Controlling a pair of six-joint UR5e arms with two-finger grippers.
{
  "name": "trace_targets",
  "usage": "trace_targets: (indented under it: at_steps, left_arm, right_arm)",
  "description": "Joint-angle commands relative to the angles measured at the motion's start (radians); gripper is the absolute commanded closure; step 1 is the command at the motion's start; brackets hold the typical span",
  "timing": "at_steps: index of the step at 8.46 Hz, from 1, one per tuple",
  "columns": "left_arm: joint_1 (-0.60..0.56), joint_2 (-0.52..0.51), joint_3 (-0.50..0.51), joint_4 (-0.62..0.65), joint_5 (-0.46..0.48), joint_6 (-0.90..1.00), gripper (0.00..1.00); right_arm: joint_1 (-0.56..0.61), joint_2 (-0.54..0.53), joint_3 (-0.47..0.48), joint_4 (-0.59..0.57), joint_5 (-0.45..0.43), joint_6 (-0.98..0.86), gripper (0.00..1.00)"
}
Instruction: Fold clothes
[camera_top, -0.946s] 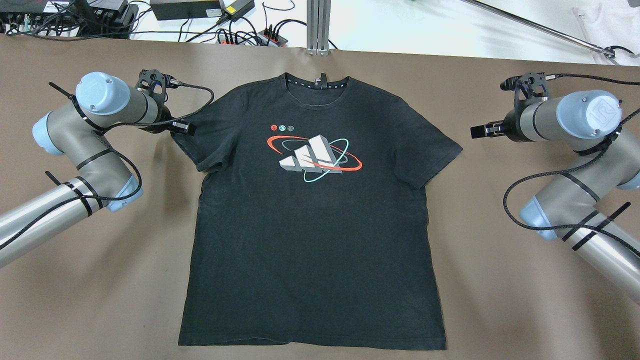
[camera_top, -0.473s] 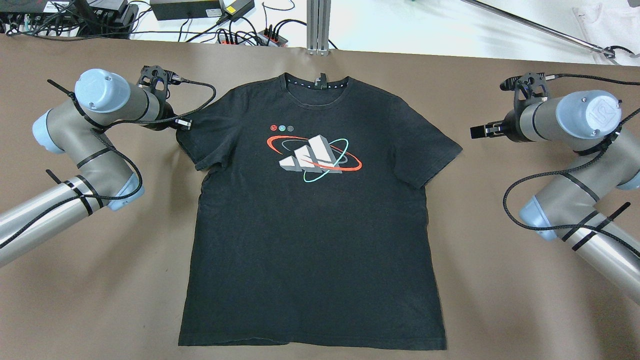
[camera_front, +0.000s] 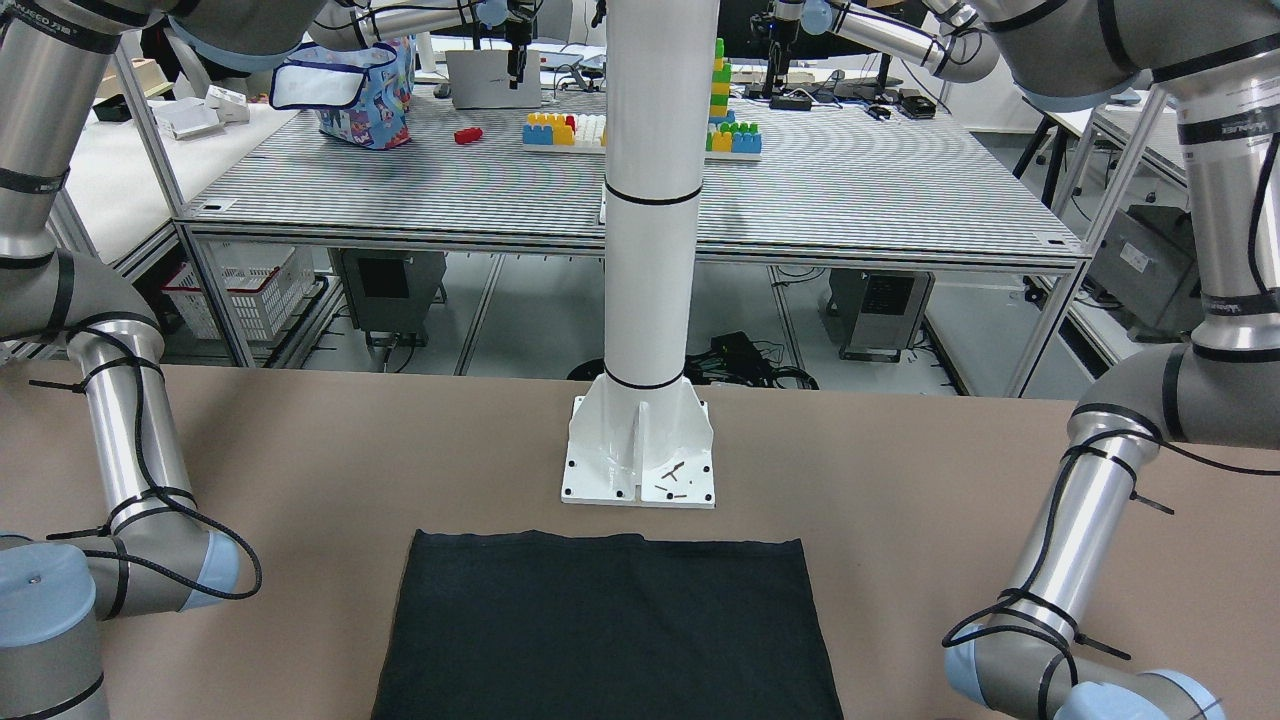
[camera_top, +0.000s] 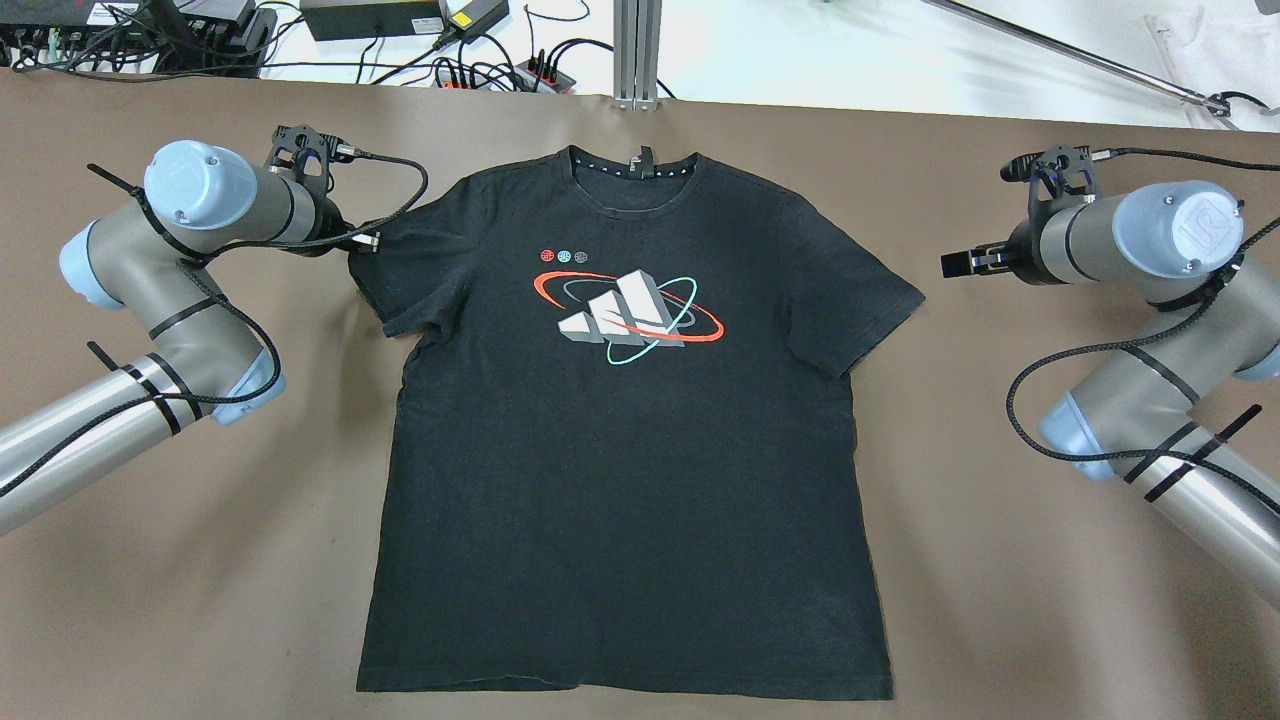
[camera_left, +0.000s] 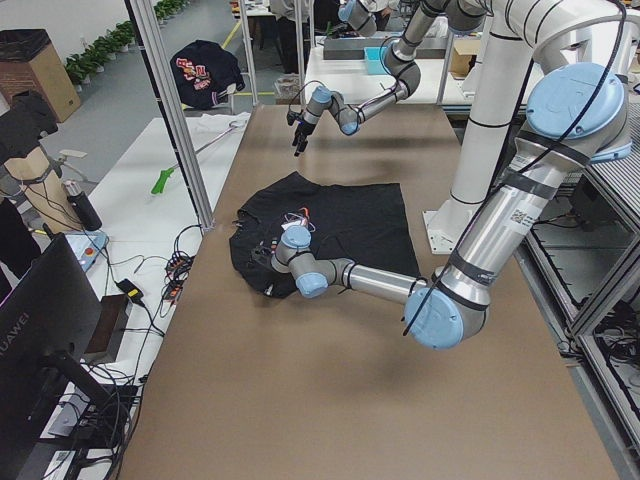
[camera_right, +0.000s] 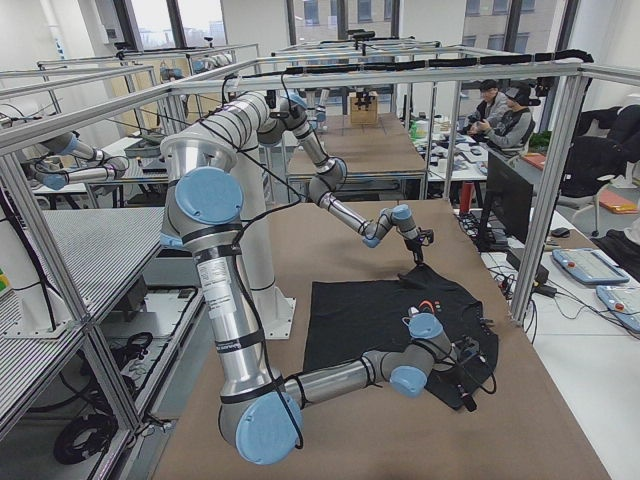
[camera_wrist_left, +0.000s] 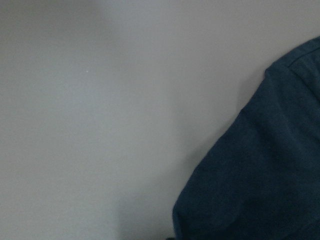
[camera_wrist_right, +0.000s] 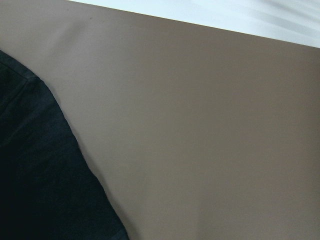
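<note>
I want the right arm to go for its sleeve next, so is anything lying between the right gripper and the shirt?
Nothing visible. Only bare table lies between the right gripper and the near sleeve of the shirt. The right wrist view shows the same: cloth edge, then plain tabletop.

Facility type: robotics laboratory. Behind the white pillar stands an aluminium-frame bench carrying toy building bricks, with further robot arms above it. Across the table from the pillar lie power strips and cabling. Farther off, people sit at workstations.
</note>
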Motion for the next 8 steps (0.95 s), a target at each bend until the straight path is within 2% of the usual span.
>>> trace_targets:
  at_steps: [1,2,6,8]
  left_arm:
    - [0.031,-0.018,-0.061,0.007,0.013,-0.147,1.0]
    - [0.042,-0.053,-0.064,0.03,0.015,-0.193,1.0]
    - [0.175,-0.219,-0.055,0.196,0.18,-0.348,1.0]
    - [0.209,-0.233,-0.046,0.198,0.21,-0.376,1.0]
  right_arm:
    - [-0.001,0.0,0.0,0.0,0.0,0.0,0.06]
    - [-0.001,0.0,0.002,0.0,0.0,-0.001,0.06]
    - [-0.001,-0.003,0.005,0.0,0.0,0.0,0.06]
    - [-0.003,-0.006,0.005,0.002,0.002,-0.001,0.06]
